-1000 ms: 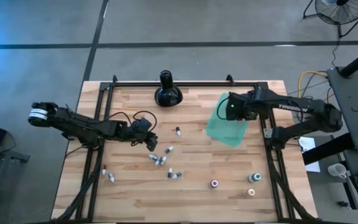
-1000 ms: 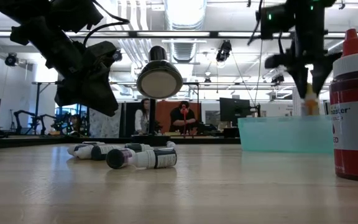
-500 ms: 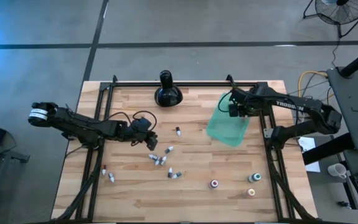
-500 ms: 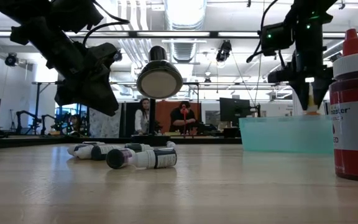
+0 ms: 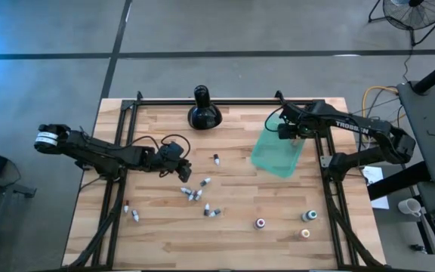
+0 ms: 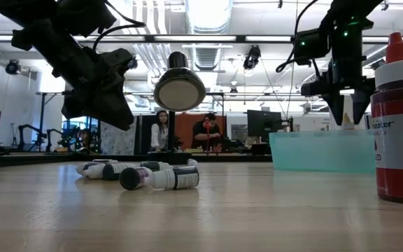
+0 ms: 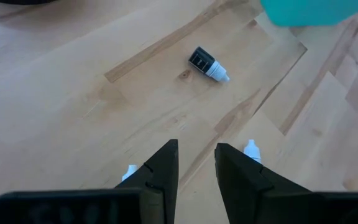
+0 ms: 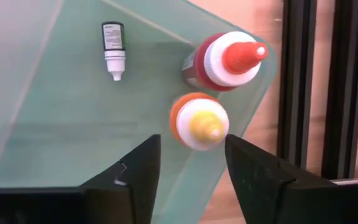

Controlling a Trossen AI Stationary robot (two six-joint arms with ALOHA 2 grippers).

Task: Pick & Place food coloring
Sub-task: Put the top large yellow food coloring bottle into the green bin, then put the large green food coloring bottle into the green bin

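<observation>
Dark jointed arms, white lettering, black cables

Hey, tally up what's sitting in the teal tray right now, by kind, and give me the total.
Red dropper bottles: 1
Orange bottles with yellow tips: 1
Small white-and-dark vials: 1
Total in the teal tray: 3

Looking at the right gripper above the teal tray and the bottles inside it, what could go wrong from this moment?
1. The right gripper is open directly above the orange bottle, which stands near the teal tray's corner. Moving sideways while this low might knock it over.
2. The red bottle stands beside it, apparently touching; if one tips, the other may fall too.
3. A small vial lies loose in the tray and could roll if the tray is bumped.
</observation>
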